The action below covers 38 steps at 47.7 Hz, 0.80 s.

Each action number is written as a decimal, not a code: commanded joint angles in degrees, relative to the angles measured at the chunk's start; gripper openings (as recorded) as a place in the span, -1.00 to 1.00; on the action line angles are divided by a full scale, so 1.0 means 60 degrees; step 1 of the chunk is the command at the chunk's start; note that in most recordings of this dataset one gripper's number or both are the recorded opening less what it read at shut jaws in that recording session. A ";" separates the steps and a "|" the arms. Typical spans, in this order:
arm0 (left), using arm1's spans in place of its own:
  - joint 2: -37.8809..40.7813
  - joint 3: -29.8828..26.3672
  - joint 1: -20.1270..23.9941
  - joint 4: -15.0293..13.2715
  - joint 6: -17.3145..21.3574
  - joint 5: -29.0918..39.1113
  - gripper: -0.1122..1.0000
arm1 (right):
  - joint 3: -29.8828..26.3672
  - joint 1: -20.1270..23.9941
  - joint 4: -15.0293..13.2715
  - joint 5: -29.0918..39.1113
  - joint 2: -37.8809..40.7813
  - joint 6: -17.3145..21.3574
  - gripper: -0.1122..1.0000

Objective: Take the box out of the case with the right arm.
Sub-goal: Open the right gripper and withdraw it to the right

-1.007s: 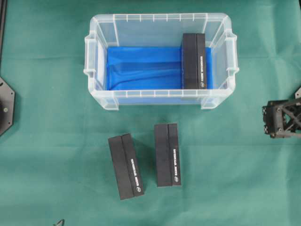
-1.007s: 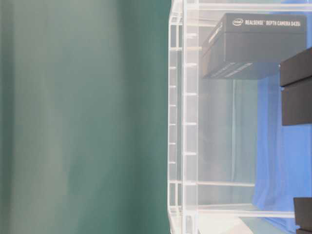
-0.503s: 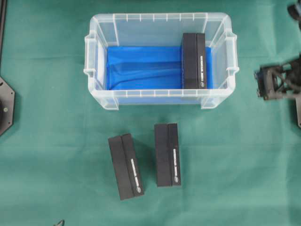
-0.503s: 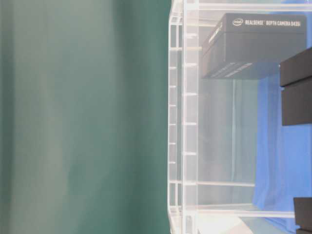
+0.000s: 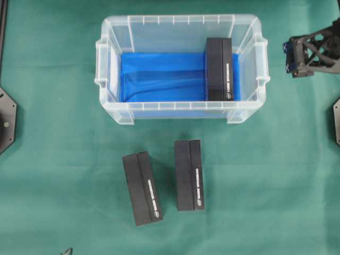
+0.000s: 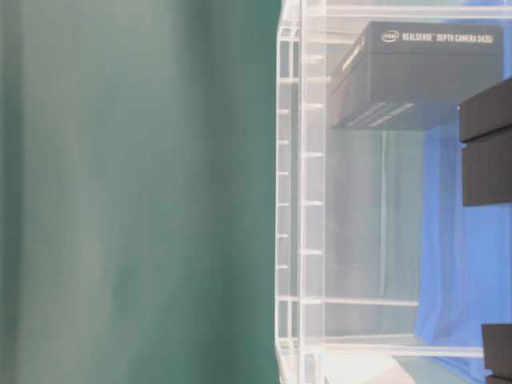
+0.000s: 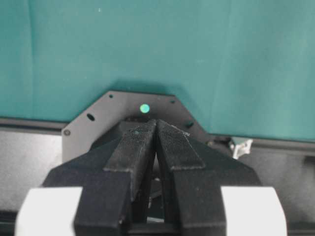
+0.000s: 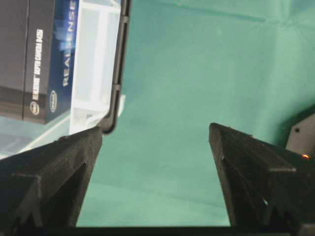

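The case (image 5: 109,79), a clear plastic bin lined with a blue sheet, stands at the back middle of the green cloth. One black box (image 5: 219,69) lies inside it against the right wall; it also shows through the wall in the table-level view (image 6: 416,76). My right gripper (image 5: 291,57) hovers just outside the case's right handle, apart from it. In the right wrist view this gripper (image 8: 155,129) is open over bare cloth, with the box (image 8: 29,59) and the case rim (image 8: 93,64) at upper left. My left gripper (image 7: 155,122) is shut, empty, over its base plate.
Two more black boxes (image 5: 142,187) (image 5: 189,174) lie side by side on the cloth in front of the case. Black arm base plates sit at the left edge (image 5: 6,119) and the right edge (image 5: 336,122).
My right gripper has travelled from the right edge level with the case's front up to beside the case's right handle. Boxes, case and left gripper have not moved.
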 commanded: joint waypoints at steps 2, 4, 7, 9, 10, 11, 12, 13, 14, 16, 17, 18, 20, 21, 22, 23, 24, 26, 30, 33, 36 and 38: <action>0.0044 -0.0103 -0.0015 0.0029 0.0015 -0.0029 -0.80 | -0.0088 -0.0015 0.0029 0.0044 -0.0088 0.0044 0.79; 0.0059 -0.0103 0.0000 0.0029 0.0015 -0.0029 -0.80 | -0.0073 -0.0015 0.0029 0.0044 -0.0088 0.0103 0.82; 0.0073 -0.0103 0.0000 0.0029 0.0015 -0.0015 -0.80 | -0.0088 -0.0015 0.0029 0.0029 -0.0088 0.0220 0.86; 0.0088 -0.0117 -0.0015 0.0029 0.0015 -0.0015 -0.80 | -0.0088 -0.0015 0.0029 0.0044 -0.0088 0.0308 0.88; 0.0088 -0.0117 -0.0015 0.0029 0.0015 -0.0029 -0.80 | -0.0088 -0.0015 0.0029 0.0044 -0.0073 0.0337 0.88; 0.0103 -0.0117 0.0000 0.0029 0.0015 -0.0029 -0.80 | -0.0073 -0.0015 0.0029 0.0044 -0.0059 0.0366 0.89; 0.0103 -0.0103 0.0000 0.0029 0.0015 -0.0029 -0.80 | -0.0073 -0.0015 0.0029 0.0044 -0.0059 0.0381 0.89; 0.0103 -0.0103 -0.0015 0.0029 0.0015 -0.0029 -0.80 | -0.0073 -0.0029 0.0015 0.0044 -0.0059 0.0396 0.88; 0.0103 -0.0103 0.0000 0.0029 0.0015 -0.0015 -0.80 | -0.0073 -0.0015 0.0015 0.0044 -0.0044 0.0410 0.88; 0.0103 -0.0103 0.0000 0.0029 0.0015 -0.0029 -0.80 | -0.0059 -0.0015 0.0015 0.0044 -0.0029 0.0410 0.88; 0.0103 -0.0103 0.0000 0.0029 0.0015 -0.0029 -0.80 | -0.0073 -0.0015 0.0015 0.0044 -0.0015 0.0410 0.88; 0.0103 -0.0117 -0.0015 0.0029 0.0015 -0.0015 -0.80 | -0.0059 -0.0015 0.0015 0.0044 -0.0015 0.0410 0.88; 0.0103 -0.0103 0.0000 0.0029 0.0015 -0.0029 -0.80 | -0.0059 -0.0015 0.0015 0.0044 0.0000 0.0425 0.88; 0.0103 -0.0103 0.0000 0.0029 0.0015 -0.0029 -0.80 | -0.0073 -0.0015 0.0015 0.0029 0.0000 0.0425 0.88; 0.0103 -0.0103 0.0000 0.0029 0.0015 -0.0029 -0.80 | -0.0073 -0.0029 0.0015 0.0029 0.0000 0.0439 0.88; 0.0103 -0.0117 0.0000 0.0029 0.0015 -0.0029 -0.80 | -0.0073 -0.0029 0.0029 0.0015 0.0015 0.0454 0.88; 0.0103 -0.0117 0.0000 0.0029 0.0015 -0.0029 -0.80 | -0.0073 -0.0029 0.0015 0.0015 0.0029 0.0483 0.88; 0.0103 -0.0103 -0.0015 0.0029 0.0015 -0.0029 -0.80 | -0.0117 -0.0029 0.0015 -0.0015 0.0073 0.0557 0.88; 0.0103 -0.0103 -0.0015 0.0029 0.0015 -0.0029 -0.80 | -0.0190 -0.0029 0.0015 -0.0176 0.0249 0.0703 0.88; 0.0103 -0.0103 -0.0015 0.0029 0.0015 -0.0029 -0.80 | -0.0308 -0.0029 0.0015 -0.0396 0.0410 0.0776 0.88; 0.0103 -0.0117 0.0000 0.0029 0.0015 -0.0029 -0.80 | -0.0469 -0.0029 0.0015 -0.0718 0.0674 0.0776 0.88; 0.0103 -0.0103 -0.0015 0.0029 0.0015 -0.0029 -0.80 | -0.0630 -0.0029 0.0000 -0.0967 0.0952 0.0776 0.88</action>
